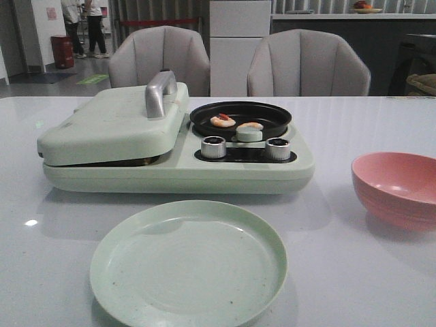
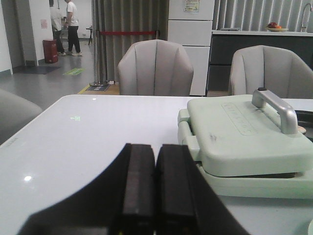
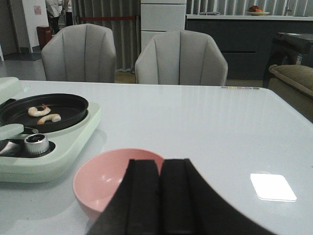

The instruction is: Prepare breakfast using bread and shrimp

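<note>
Two pale orange shrimp lie in the round black pan on the right half of the pale green breakfast maker. They also show in the right wrist view. The maker's left lid with its silver handle is down; a dark gap shows under it. The bread is hidden. My left gripper is shut and empty, left of the maker. My right gripper is shut and empty, just in front of the pink bowl. Neither gripper shows in the front view.
An empty pale green plate sits at the table's front. The pink bowl stands at the right. Two silver knobs and a round pale green knob are on the maker's front. Grey chairs stand behind the table.
</note>
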